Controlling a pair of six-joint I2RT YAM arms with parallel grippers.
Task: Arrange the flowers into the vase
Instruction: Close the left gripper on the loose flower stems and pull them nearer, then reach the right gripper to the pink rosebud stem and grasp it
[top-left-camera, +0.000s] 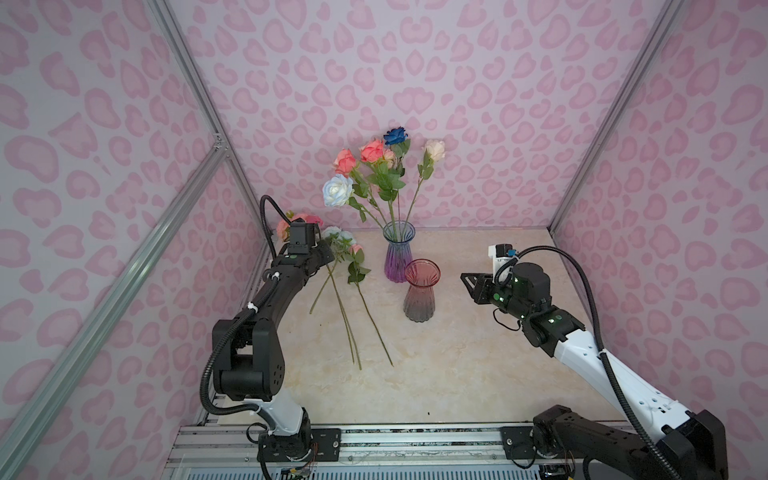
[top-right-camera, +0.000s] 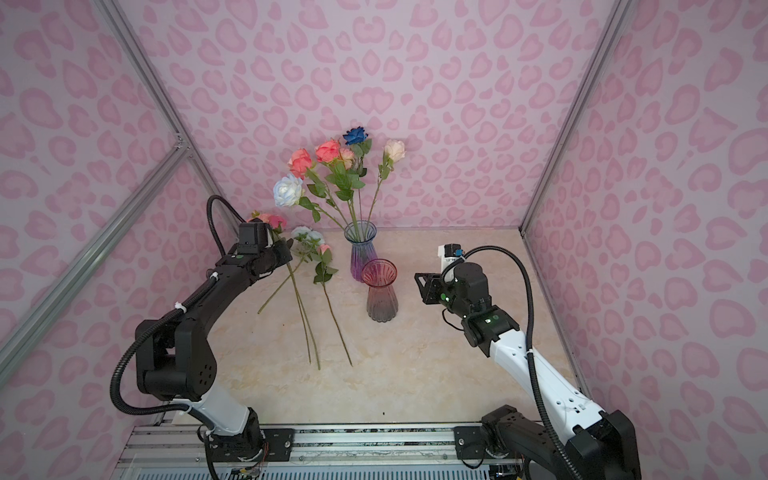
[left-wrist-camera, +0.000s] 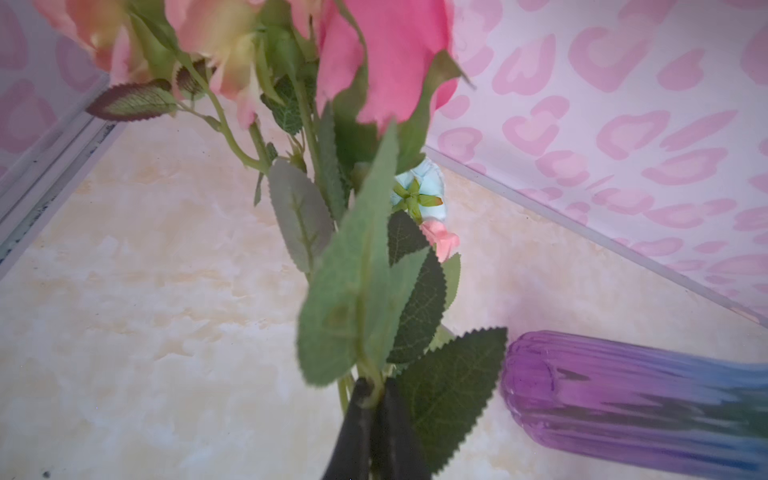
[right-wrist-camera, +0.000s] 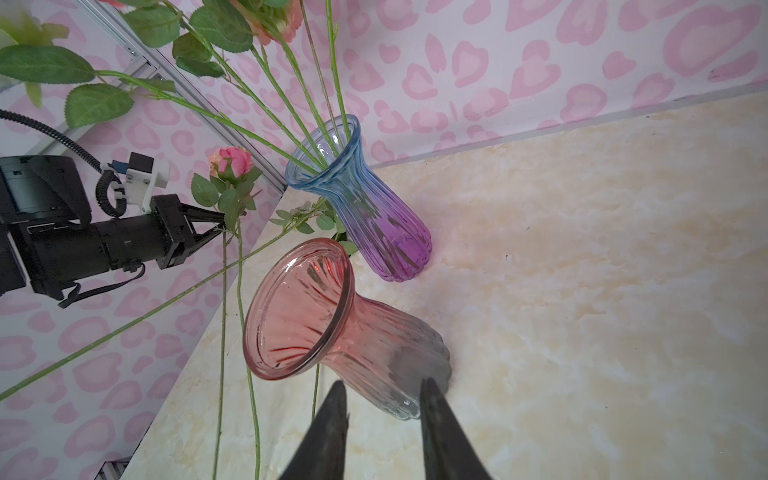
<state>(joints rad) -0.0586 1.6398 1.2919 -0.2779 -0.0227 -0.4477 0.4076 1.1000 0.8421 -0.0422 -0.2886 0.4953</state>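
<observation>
Several flowers (top-left-camera: 376, 174) stand in the blue-to-purple glass vase (top-left-camera: 397, 255), which also shows in the right wrist view (right-wrist-camera: 374, 208). More flowers lie on the table left of it, their long stems (top-left-camera: 347, 320) pointing at the front edge. My left gripper (left-wrist-camera: 374, 388) is shut on the thin green stem of a pink rose (left-wrist-camera: 386, 54) just below its leaves. In a top view this gripper (top-left-camera: 328, 249) sits by the left wall. My right gripper (right-wrist-camera: 382, 384) is open and holds nothing. It hangs just right of the empty red-to-grey vase (right-wrist-camera: 332, 316).
A pale blue rose (left-wrist-camera: 419, 195) and a small pink bud (left-wrist-camera: 440, 239) lie on the table beyond the held stem. The two vases stand close together mid-table, the red one (top-right-camera: 380, 291) nearer the front. Pink patterned walls (top-left-camera: 685, 208) enclose the table on three sides.
</observation>
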